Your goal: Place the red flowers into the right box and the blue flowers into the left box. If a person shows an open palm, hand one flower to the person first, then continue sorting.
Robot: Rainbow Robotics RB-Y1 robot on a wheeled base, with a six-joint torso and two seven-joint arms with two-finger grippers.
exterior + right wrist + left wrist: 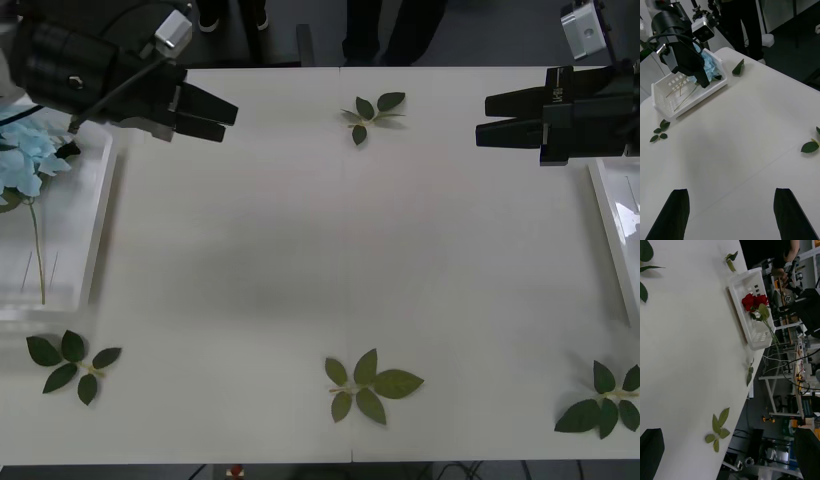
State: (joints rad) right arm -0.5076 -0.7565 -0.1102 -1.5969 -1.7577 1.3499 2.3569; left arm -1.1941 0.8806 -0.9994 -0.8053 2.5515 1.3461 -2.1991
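We see the left gripper (226, 117) raised over the table's far-left part, black fingers parted, nothing between them. In the left wrist view its two fingers sit wide apart at the corners, empty. The right gripper (484, 118) hangs over the far-right part, fingers (788, 210) spread and empty too.

The left box (98, 225), a shallow white plastic tray with a raised rim, lies at the table's left edge just beside the left gripper. It holds the blue flowers (22, 160): pale, many-petalled heads at the far end, thin stems running toward the near end. From the right wrist view its sides are slotted and several stems cross it.

The right box (608, 220), the same sort of white tray, sits at the right edge under the right gripper. In the left wrist view it holds the red flowers (754, 300), deep red blooms together at one end, green stems and leaves trailing to the other end.

The table (300, 270) is flat, matte, off-white. Green leaf sprigs (368, 385) lie scattered along its near edge, three more near the far edge.
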